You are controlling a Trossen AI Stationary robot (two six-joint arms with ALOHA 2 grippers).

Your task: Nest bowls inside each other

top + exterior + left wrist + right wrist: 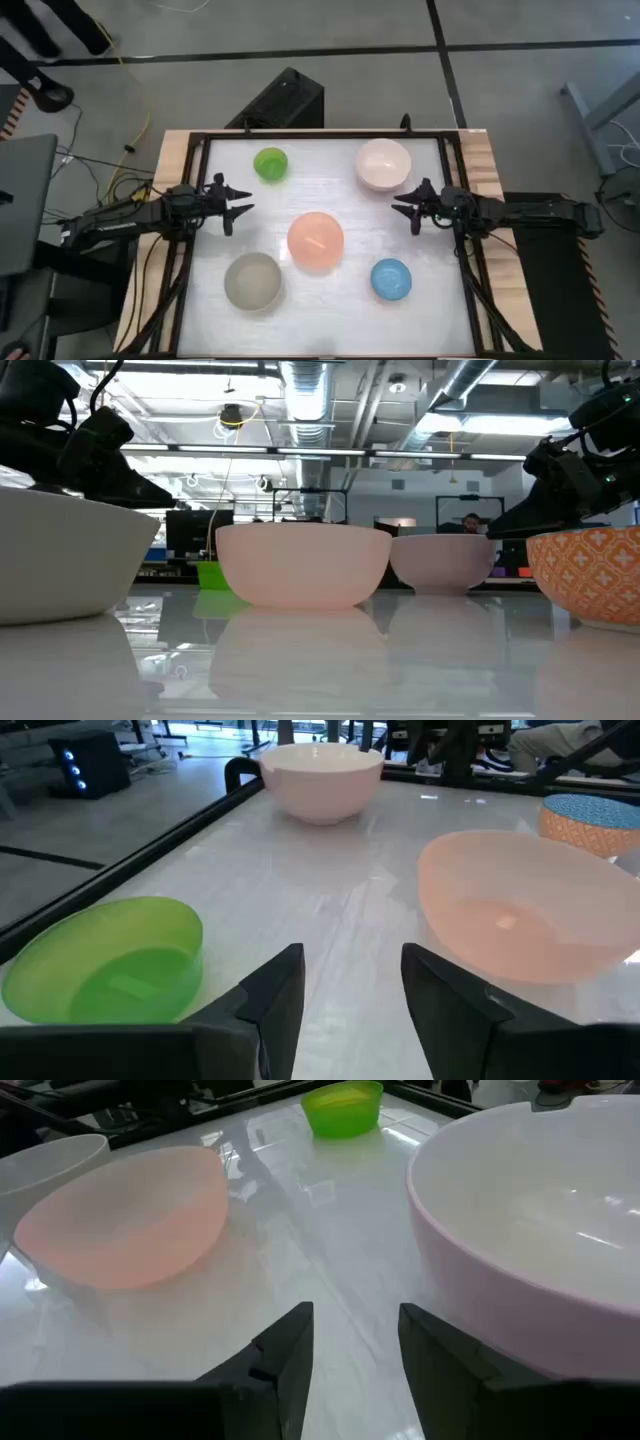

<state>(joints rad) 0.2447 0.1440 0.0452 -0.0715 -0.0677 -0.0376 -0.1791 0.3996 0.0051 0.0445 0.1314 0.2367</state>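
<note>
While spread singly over the white table [320, 195], not one inside another: five bowls, all upright and apart. Far side, toward the left arm — smallest, bright green bowl [270, 164]. Far side, toward the right arm — pale pink-white bowl [383, 164]. Roughly mid-table, salmon-orange bowl [316, 240]. Near edge on the left arm's side, grey-beige bowl [253, 281]; near edge on the right arm's side, blue bowl [391, 279], its outer wall orange-patterned in the low view [590, 578].

Left gripper [240, 203] poised at the table's left edge, pointing inward, between the green and grey-beige bowls and touching neither. Fingers [275, 1000] parted with bare table showing in the gap, nothing between them; green bowl [110, 963] just beside one finger in the left wrist view, salmon-orange bowl [520, 910] beside the other, pink-white bowl [320, 780] well beyond.

Right gripper [402, 206] poised at the right edge, pointing inward, just below the pink-white bowl in the overhead view, not touching it. Fingers [285, 1355] likewise spread and empty; pink-white bowl [540, 1230] looming close on one side in the right wrist view, salmon-orange bowl [125, 1215] on the other, green bowl [343, 1107] far across.

Seen level from the table top: grey-beige bowl [65, 560] nearest at one side, salmon-orange bowl [303, 565] central, pink-white bowl [442, 563] behind it, a sliver of green [210, 574] farther back.
</note>
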